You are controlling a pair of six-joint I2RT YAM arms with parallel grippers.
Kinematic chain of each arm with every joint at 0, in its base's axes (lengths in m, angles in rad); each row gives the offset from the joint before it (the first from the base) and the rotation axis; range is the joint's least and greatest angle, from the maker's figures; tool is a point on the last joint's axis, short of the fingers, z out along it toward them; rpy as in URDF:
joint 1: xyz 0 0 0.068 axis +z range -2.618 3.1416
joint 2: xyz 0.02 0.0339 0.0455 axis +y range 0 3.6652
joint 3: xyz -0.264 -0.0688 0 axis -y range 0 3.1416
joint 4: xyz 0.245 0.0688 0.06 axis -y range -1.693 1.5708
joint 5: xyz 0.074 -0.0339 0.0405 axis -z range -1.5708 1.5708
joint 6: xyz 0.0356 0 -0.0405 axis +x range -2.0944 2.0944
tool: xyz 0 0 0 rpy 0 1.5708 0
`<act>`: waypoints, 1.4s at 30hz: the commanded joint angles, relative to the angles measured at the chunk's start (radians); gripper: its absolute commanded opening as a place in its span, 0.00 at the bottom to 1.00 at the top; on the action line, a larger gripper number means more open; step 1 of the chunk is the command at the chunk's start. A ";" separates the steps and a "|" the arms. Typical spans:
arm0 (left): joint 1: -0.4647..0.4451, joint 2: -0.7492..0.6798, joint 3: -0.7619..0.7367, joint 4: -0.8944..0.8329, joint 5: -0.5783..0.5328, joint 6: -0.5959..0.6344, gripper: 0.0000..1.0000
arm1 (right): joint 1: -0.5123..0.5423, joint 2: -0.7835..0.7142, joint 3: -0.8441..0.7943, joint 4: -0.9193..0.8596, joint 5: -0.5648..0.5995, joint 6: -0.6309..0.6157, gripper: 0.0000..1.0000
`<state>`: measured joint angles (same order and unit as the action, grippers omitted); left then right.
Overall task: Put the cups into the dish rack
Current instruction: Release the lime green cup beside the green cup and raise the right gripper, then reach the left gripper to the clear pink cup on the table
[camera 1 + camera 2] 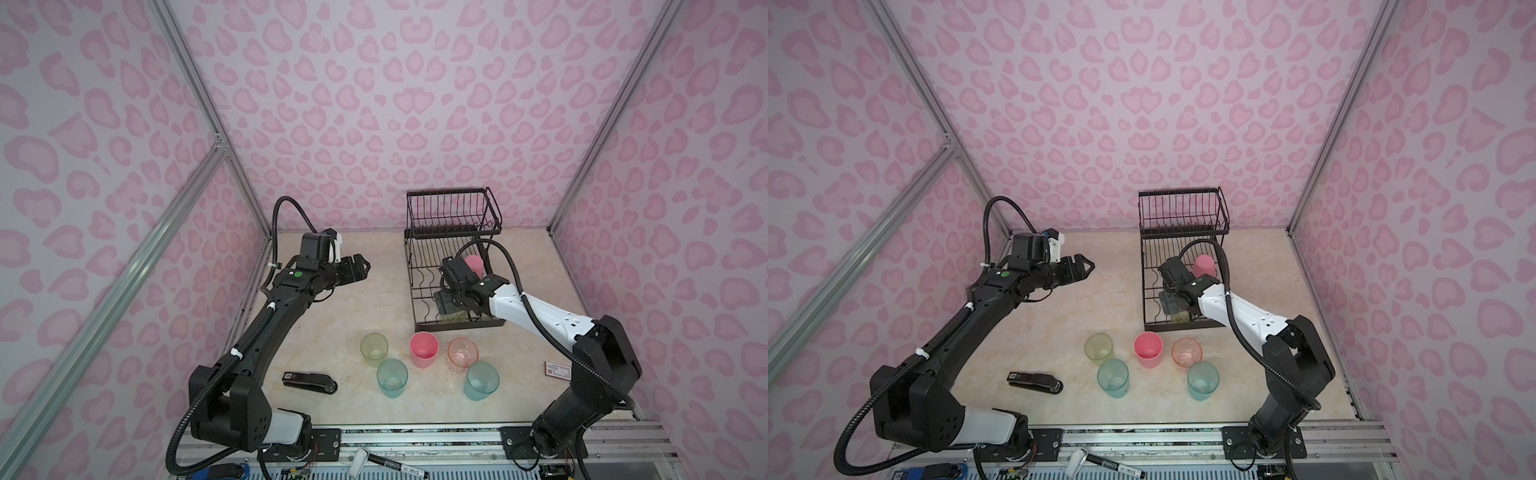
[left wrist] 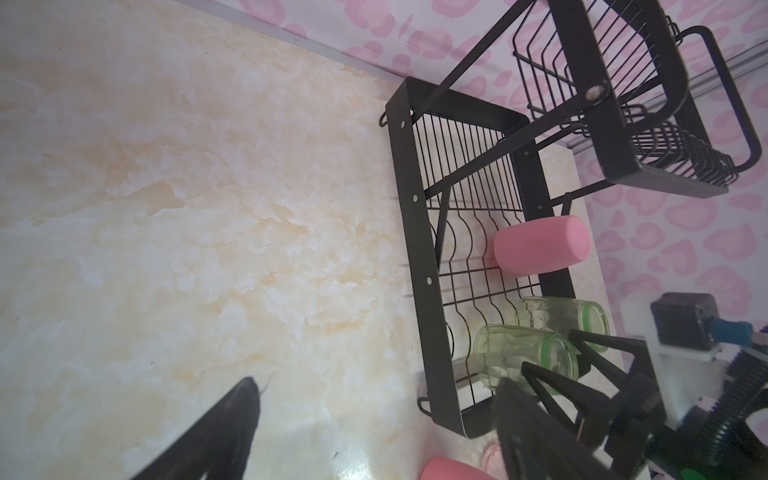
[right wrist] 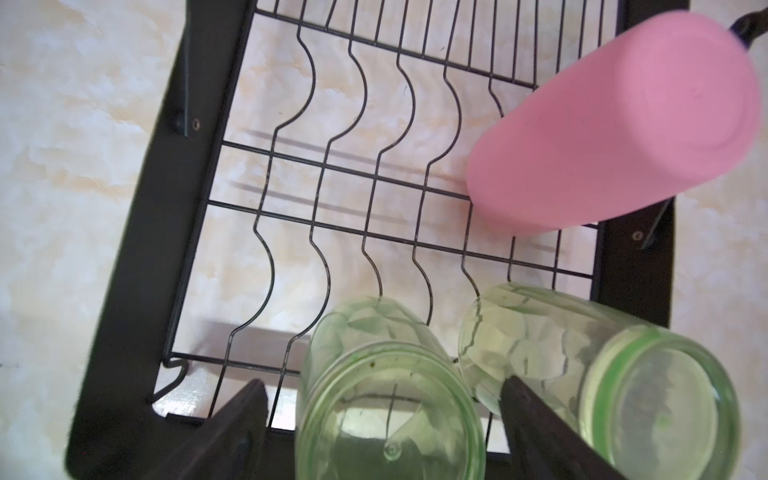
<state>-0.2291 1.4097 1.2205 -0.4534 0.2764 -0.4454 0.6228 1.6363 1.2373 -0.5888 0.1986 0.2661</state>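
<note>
Left pincer [image 1: 360, 266] wide open, empty, above table [image 1: 357, 316]. Upright on table before dish rack [image 1: 453, 226]: yellow-green cup [image 1: 374, 348], left teal cup [image 1: 392, 377], pink cup [image 1: 424, 349], orange-pink cup [image 1: 462, 352], right teal cup [image 1: 481, 380]. Rack's lower tier: inverted pink cup [image 3: 615, 124], inverted green cup [image 3: 602, 361], second green cup [image 3: 390, 432] straddled by right pincer [image 3: 382, 384], jaws apart, not clamping.

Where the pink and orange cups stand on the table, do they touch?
Apart: both top views show bare table between pink cup and orange cup.
</note>
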 commanded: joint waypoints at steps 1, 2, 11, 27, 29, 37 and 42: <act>0.001 0.000 -0.004 0.002 -0.013 0.010 0.90 | 0.000 -0.028 0.007 -0.006 0.015 -0.011 0.89; 0.002 0.000 -0.004 0.000 -0.016 0.009 0.90 | 0.000 -0.035 0.009 -0.007 0.016 -0.011 0.89; 0.001 -0.023 -0.025 -0.043 -0.044 0.002 0.88 | 0.002 -0.176 -0.031 0.042 0.027 -0.007 0.87; -0.254 -0.074 0.019 -0.173 -0.121 0.201 0.79 | -0.204 -0.401 -0.224 0.155 -0.137 0.156 0.74; -0.319 -0.065 0.040 -0.188 -0.124 0.253 0.77 | -0.241 -0.427 -0.241 0.157 -0.167 0.183 0.73; -0.586 0.006 0.105 -0.219 -0.111 0.444 0.70 | -0.403 -0.542 -0.345 0.206 -0.285 0.280 0.68; -0.672 0.067 0.153 -0.221 -0.083 0.520 0.64 | -0.485 -0.570 -0.401 0.228 -0.362 0.312 0.65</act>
<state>-0.8669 1.4471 1.3315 -0.6640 0.1677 -0.0105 0.1650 1.0756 0.8581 -0.4011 -0.0917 0.5419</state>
